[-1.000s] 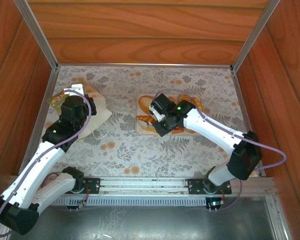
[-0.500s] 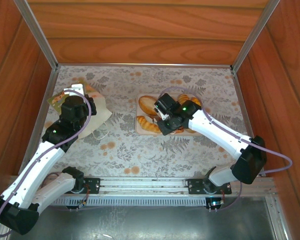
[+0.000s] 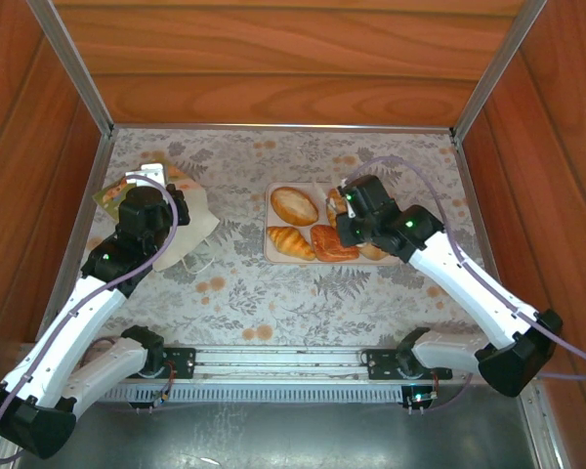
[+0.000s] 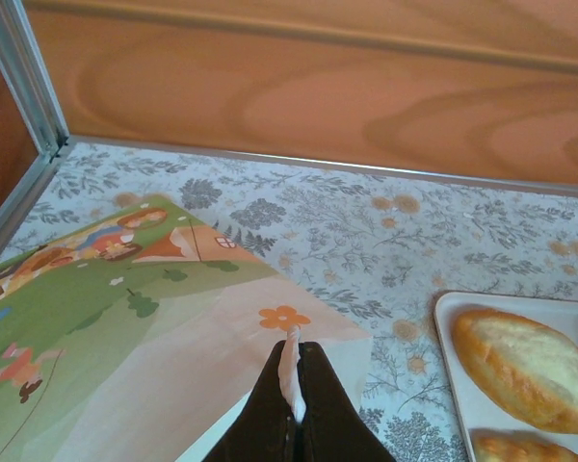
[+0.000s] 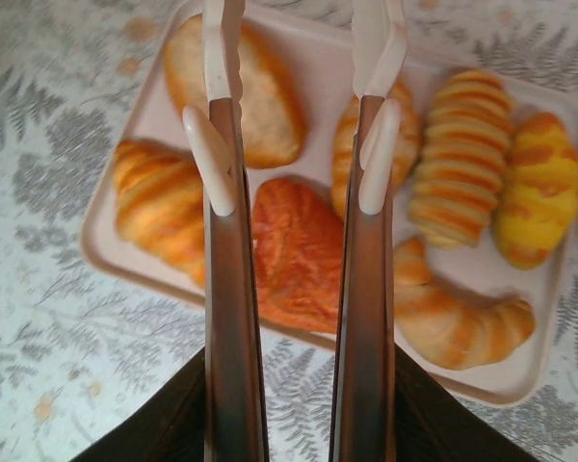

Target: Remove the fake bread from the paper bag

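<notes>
While the left gripper (image 4: 291, 371) sits high at the far left of the table (image 3: 273, 303), its jaws are pressed together on a thin white strip at the edge of the bag (image 4: 154, 327) (paper or cord, I can't tell). Bag is held up, printed side up.

Right gripper (image 5: 297, 115) hangs over the tray (image 5: 320, 72), jaws apart, nothing between them.

Bread (image 3: 294, 205) is all on the tray, well apart from the bag. I count seven pieces: oval roll (image 5: 255, 91) at the far left corner, red pastry (image 5: 294, 250) directly below my right fingers, yellow piece (image 5: 539, 188) at the right end.
</notes>
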